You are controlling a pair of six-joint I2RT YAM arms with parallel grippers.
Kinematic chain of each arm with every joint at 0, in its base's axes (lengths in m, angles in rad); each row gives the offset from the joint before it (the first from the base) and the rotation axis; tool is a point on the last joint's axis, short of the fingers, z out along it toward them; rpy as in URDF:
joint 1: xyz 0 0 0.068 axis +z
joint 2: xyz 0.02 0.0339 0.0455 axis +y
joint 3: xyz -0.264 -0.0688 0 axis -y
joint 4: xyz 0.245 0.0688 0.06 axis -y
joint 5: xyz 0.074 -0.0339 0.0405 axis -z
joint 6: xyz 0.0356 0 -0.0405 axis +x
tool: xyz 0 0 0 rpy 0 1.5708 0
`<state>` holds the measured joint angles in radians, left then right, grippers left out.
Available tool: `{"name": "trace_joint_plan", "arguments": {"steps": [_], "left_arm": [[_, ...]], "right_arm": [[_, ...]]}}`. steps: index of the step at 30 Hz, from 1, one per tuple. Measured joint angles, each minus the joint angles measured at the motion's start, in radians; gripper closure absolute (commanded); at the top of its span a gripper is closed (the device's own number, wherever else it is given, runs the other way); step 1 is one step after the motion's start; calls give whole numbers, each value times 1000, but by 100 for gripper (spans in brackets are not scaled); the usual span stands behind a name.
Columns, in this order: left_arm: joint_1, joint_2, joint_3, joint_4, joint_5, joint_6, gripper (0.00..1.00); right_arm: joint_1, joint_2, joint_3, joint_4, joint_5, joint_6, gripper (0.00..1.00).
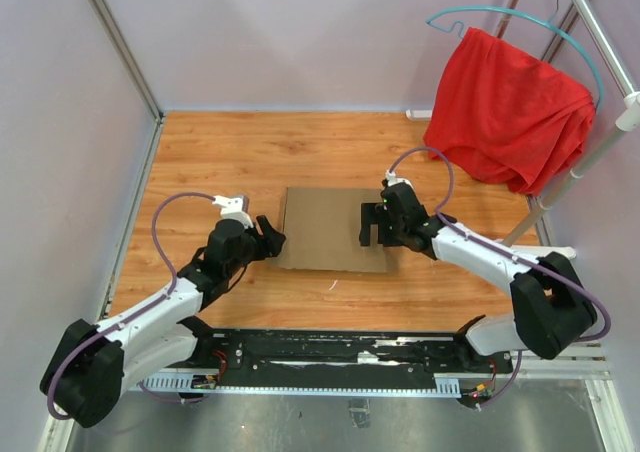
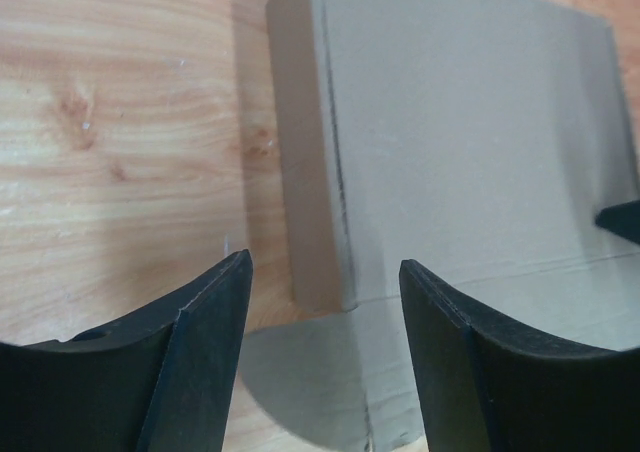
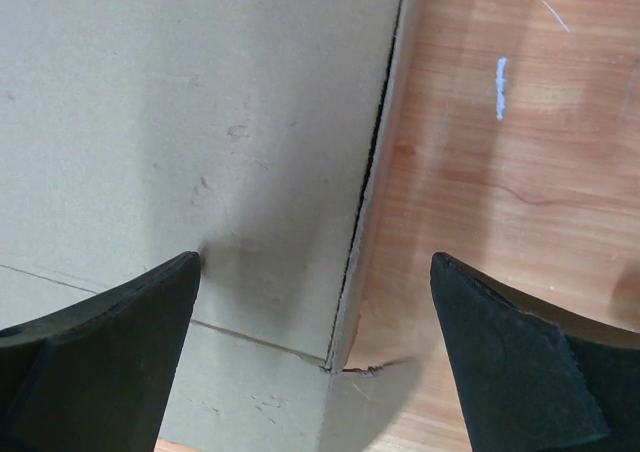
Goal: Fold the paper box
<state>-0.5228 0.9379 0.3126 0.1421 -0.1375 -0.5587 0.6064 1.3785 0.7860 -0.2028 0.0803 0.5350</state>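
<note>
Item count: one table [image 1: 200, 162], two arms, two grippers, one paper box [image 1: 335, 230], one red cloth [image 1: 510, 112], one hanger [image 1: 480, 14]. All positions are given relative to the paper box.

1. Left gripper [image 1: 268, 240]: located just beside the left edge of the box, above table level. In the left wrist view its two fingers [image 2: 200, 352] stand apart, and nothing lies between them. The left side wall of the box [image 2: 470, 142] is ahead of the fingertips and does not touch them.

2. Paper box: one unit, plain brown, lying flat on the wooden table between the two grippers. It has a shallow rectangular form with its top face level. Crease lines run across the top face near the edge in both wrist views.

3. Right gripper [image 1: 372, 230]: located above the right part of the box. In the right wrist view its two fingers [image 3: 520, 352] are spread wide and clamp nothing. One finger is over the top face of the box [image 3: 180, 122]. The other is over bare table past a box edge and corner. Whether either finger touches the cardboard cannot be determined.

4. Red cloth: far right and behind the box, well apart from it, draped on the teal hanger.
</note>
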Motion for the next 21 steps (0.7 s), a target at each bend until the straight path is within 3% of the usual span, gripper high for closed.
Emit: {"name": "trace_joint_plan", "arguments": {"steps": [7,21], "left_arm": [[0,56,8,126,24,2,37],[4,355,155,156,65,43,45]], "right_arm": [[0,41,6,61,-40,-13,2],[0,165,132,63,-45,-37,2]]}}
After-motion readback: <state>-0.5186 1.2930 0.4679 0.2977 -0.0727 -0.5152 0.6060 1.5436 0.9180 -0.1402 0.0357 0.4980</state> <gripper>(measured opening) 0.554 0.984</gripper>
